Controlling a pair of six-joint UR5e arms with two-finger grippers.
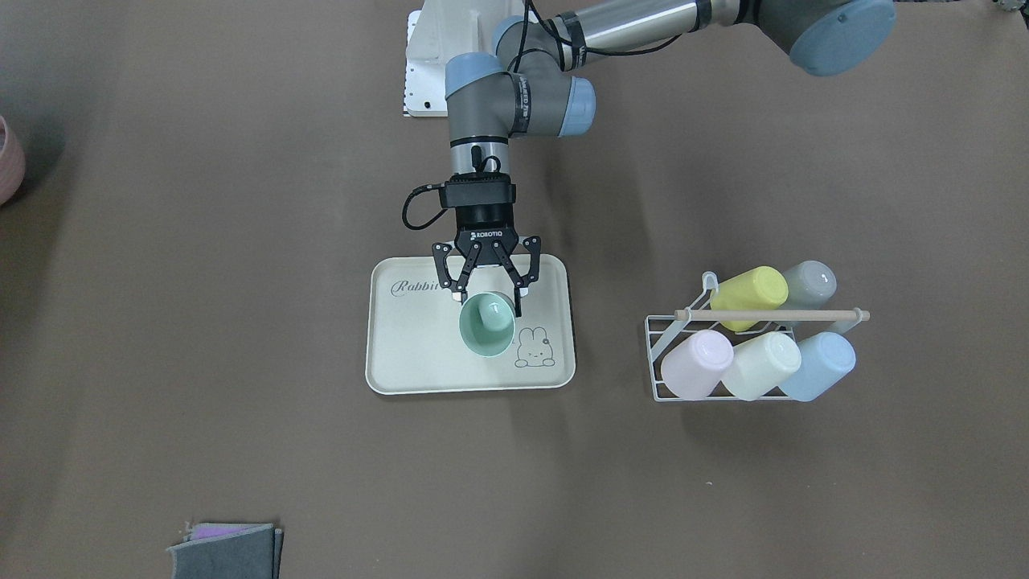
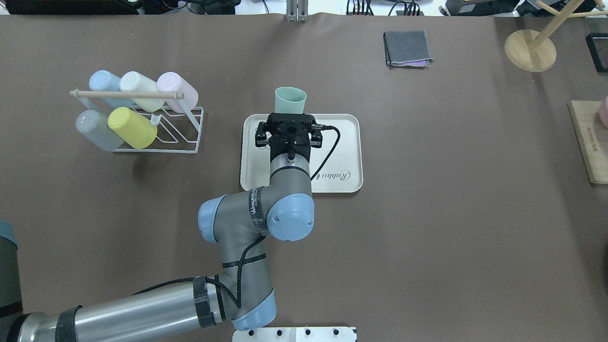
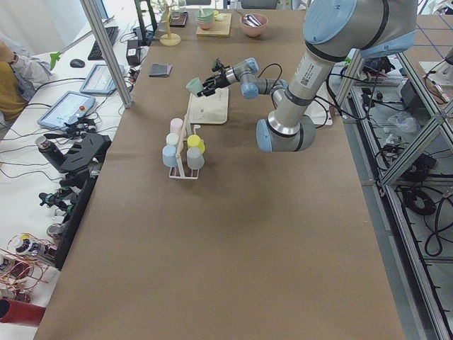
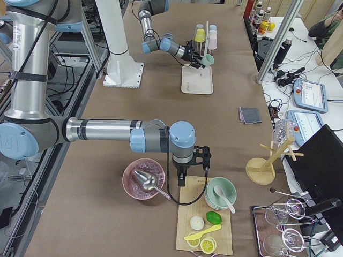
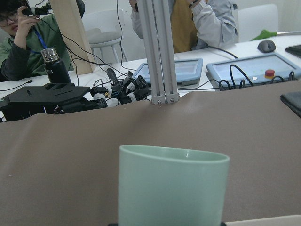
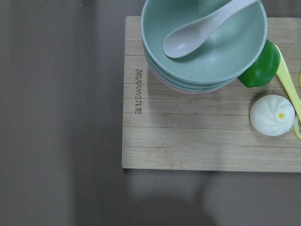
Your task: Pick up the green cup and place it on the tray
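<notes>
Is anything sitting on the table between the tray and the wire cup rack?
No. In the front-facing view the brown table between the tray and the rack is bare; the overhead view shows the same empty stretch.

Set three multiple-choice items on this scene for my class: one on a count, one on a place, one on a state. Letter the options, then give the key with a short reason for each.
1. How many pastel plastic cups lie in the white wire rack?
A. three
B. four
C. five

2. Where is the mint-green plastic cup?
A. above the cream rectangular tray
B. in that rack
C. standing on the brown table

3. What state is the left gripper in?
A. open and empty
B. shut on the mint-green plastic cup
C. out of view

Key:
1 C: yellow, grey, pink, cream and blue cups show.
2 A: the exterior left view shows it lifted over the tray.
3 B: the cup hangs in its grip.
</notes>
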